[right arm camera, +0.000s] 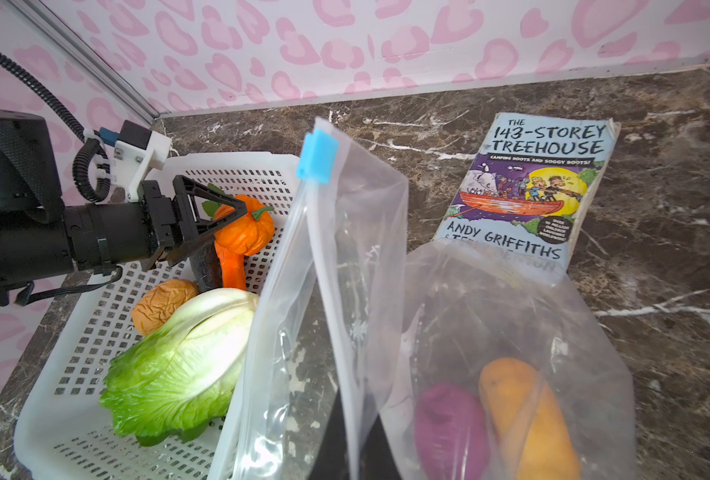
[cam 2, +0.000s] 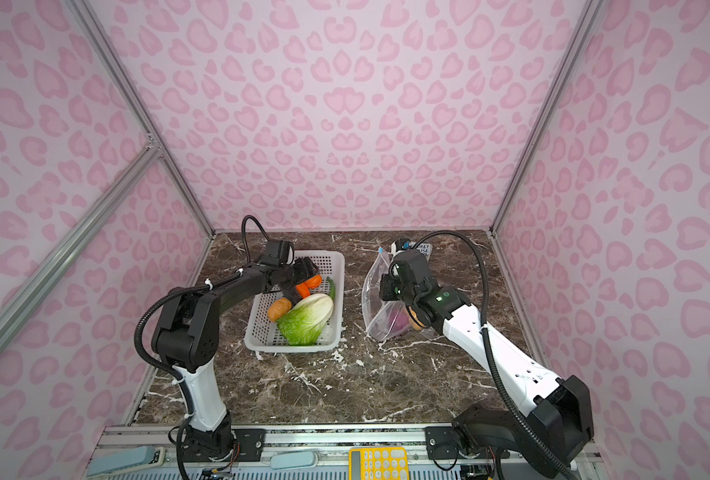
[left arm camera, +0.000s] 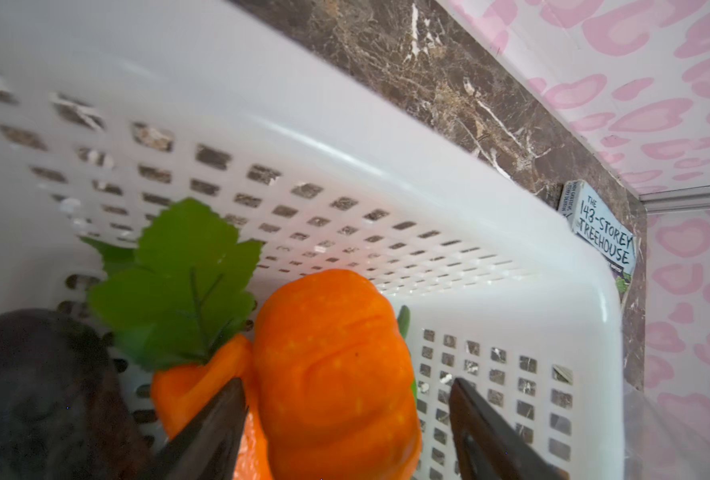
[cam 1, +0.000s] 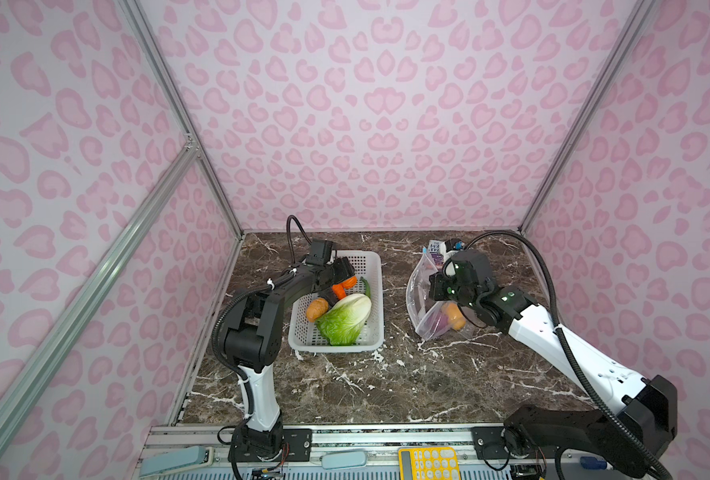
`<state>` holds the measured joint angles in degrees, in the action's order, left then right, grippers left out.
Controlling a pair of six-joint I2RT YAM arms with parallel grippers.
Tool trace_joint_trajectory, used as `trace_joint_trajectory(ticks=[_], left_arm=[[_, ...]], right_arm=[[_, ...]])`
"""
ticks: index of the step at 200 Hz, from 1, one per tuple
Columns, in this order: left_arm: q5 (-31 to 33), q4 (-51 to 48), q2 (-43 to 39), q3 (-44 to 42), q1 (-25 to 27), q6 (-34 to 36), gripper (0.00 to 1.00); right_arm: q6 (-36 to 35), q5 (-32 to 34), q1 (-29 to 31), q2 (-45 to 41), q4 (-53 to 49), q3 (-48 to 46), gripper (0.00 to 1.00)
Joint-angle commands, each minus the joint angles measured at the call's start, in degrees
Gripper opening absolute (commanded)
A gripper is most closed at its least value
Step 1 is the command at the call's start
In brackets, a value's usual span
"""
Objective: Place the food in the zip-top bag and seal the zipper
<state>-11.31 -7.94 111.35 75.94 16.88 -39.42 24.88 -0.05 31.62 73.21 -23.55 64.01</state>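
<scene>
My left gripper (left arm camera: 345,395) is open inside the white basket (cam 1: 336,345), its fingers on either side of the orange pumpkin (left arm camera: 332,353) without pressing it. The carrot (left arm camera: 195,386) lies against the pumpkin. A cabbage (cam 1: 345,318), a tan potato (cam 1: 316,309) and a small green piece (cam 1: 366,286) also lie in the basket. My right gripper (right arm camera: 353,453) is shut on the mouth edge of the zip-top bag (right arm camera: 511,311) and holds it up and open. Inside the bag are a purple onion (right arm camera: 449,428) and an orange potato (right arm camera: 524,415). The zipper's blue slider (right arm camera: 317,156) sits at the far end.
A dark rounded piece (right arm camera: 205,266) lies in the basket beside the carrot. A paperback book (right arm camera: 532,187) lies flat near the back wall, behind the bag. The pink patterned walls close in the marble table (cam 1: 345,386) on three sides.
</scene>
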Motion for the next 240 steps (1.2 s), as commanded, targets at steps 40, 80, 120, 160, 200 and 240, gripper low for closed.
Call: trace_joint_trajectory(ticks=[40, 80, 120, 160, 200, 240], left_arm=[[0.53, -0.40, 2.09, 2.72, 0.44, 0.00, 0.69], [1.49, -1.74, 2.78, 3.33, 0.46, 1.39, 0.68], [1.38, -3.81, 4.66, 4.65, 1.05, 2.37, 0.73], [1.60, -4.69, 5.88, 5.80, 1.58, 2.93, 0.72], [2.64, -4.28, 4.34, 5.19, 1.57, 3.03, 0.55], [3.05, -3.66, 0.37, 4.33, 1.53, 3.21, 0.45]], right_arm=[[-0.01, 0.91, 0.09, -0.53, 0.35, -0.46, 0.00], [-0.09, 0.85, -0.02, -0.62, 0.52, -0.60, 0.00], [-0.06, 1.02, 0.03, -0.74, 0.35, -0.56, 0.00], [-0.05, 1.29, 0.02, -0.96, 0.19, -0.58, 0.00], [-0.10, 1.46, 0.01, -1.16, 0.17, -0.64, 0.00], [-0.05, 1.31, 0.02, -1.23, 0.51, -0.73, 0.00]])
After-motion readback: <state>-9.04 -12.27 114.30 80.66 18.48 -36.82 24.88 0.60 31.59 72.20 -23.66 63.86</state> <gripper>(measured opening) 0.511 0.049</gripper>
